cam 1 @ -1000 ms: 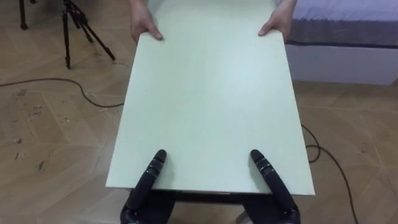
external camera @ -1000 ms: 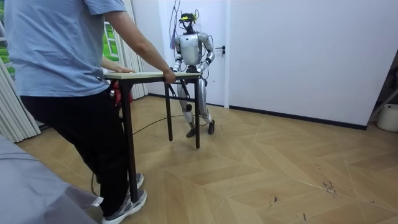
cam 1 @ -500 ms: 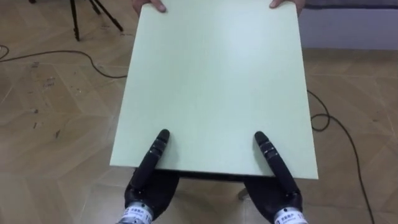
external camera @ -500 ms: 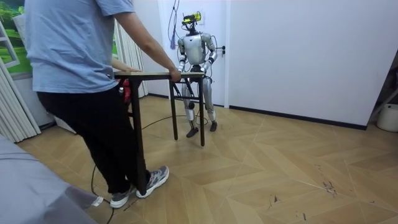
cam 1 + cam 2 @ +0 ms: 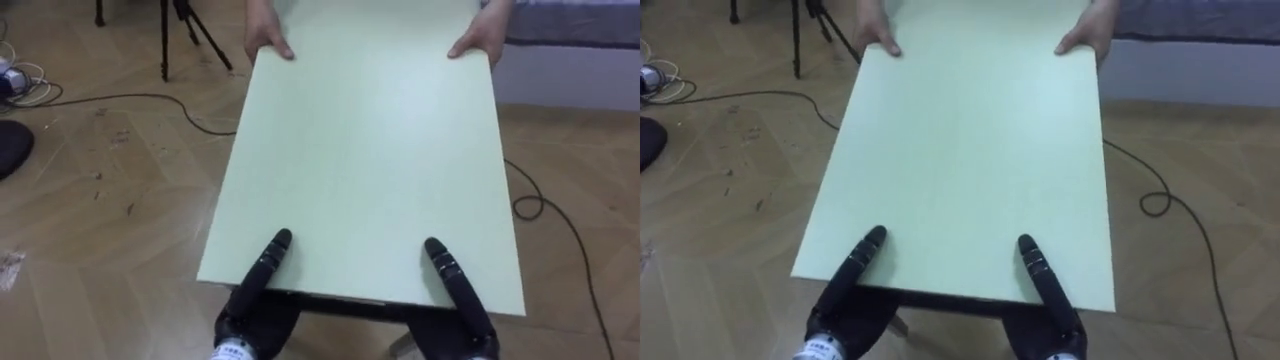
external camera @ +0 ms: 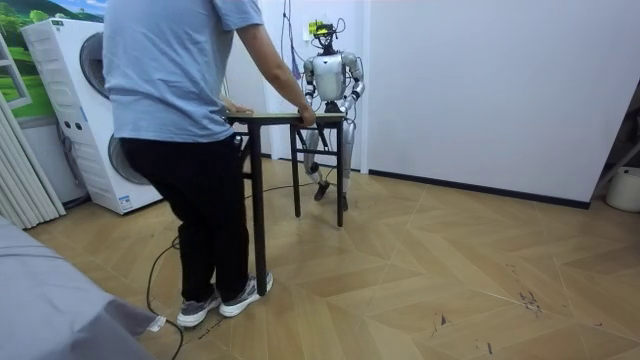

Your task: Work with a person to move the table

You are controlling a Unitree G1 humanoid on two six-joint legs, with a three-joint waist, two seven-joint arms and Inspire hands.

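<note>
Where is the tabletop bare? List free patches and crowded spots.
The whole middle of the table is bare, bordered by the person's hands at the side edges and the left robot hand and right robot hand at the near edge. The strip between the two robot hands is free too. Crowded: only those four spots.

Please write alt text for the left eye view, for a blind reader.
The robot's left hand and right hand lie on the near edge of a pale green table; a person's hands hold its side edges.
</note>
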